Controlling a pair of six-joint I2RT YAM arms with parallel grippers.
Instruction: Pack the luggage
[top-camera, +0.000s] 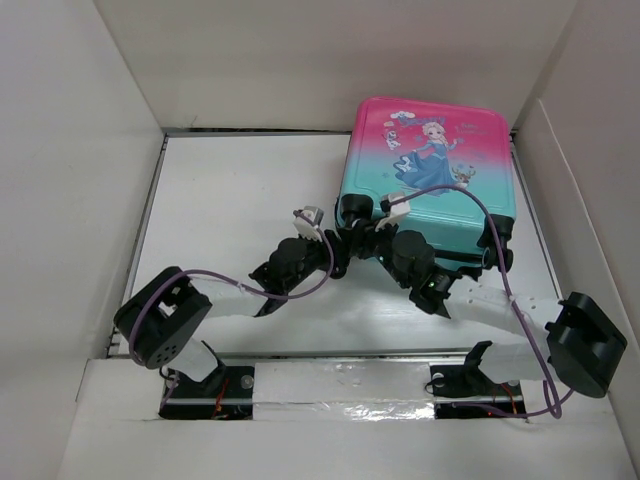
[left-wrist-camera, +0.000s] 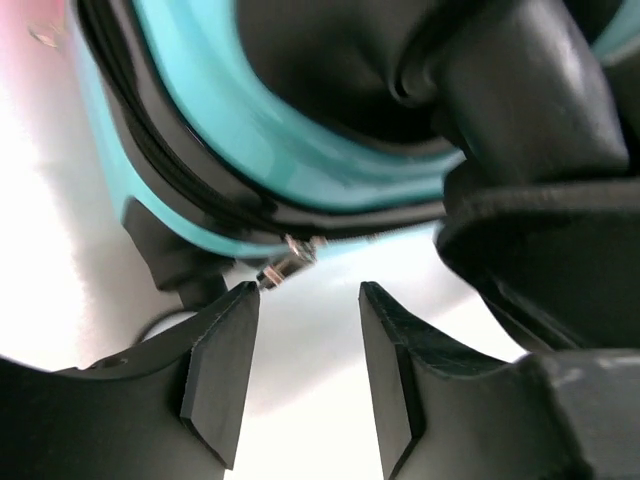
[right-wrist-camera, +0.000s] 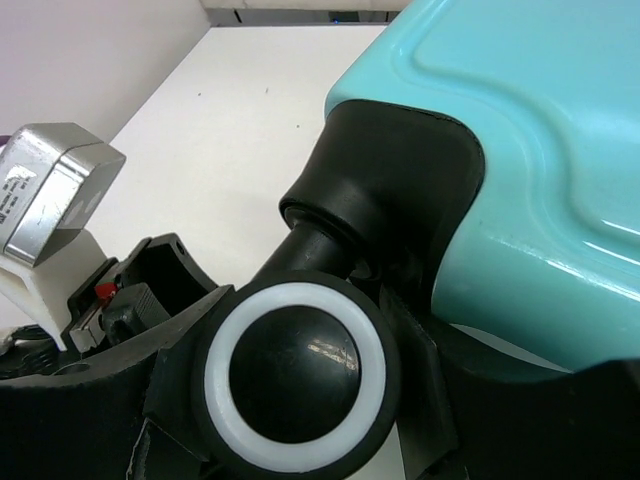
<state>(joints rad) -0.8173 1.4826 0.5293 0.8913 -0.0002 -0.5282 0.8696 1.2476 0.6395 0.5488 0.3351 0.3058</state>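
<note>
the luggage (top-camera: 430, 190) is seen closed and lying flat on the white table (top-camera: 230, 200), printed pink-to-teal shell turned up, set toward the far right part of the surface near the back wall. both arms are stretched inward to its near left corner, where their wrists are brought close together. the left gripper (left-wrist-camera: 308, 295) is held just below the black trim of the teal shell, and its two dark fingers (left-wrist-camera: 215, 370) are spread with a bare gap of table showing between them; nothing is pinched. a small metal zipper pull (left-wrist-camera: 290, 262) is seen hanging from the seam just above the tip of one finger, though whether it is touched cannot be told. the right gripper (right-wrist-camera: 295, 395) is placed around a corner wheel (right-wrist-camera: 295, 370), a black disc with a white ring, and its fingers are pressed against both sides of that wheel, so that it is clasped between them. the wheel's black housing is seen rising into the teal corner of the shell directly above it.
</note>
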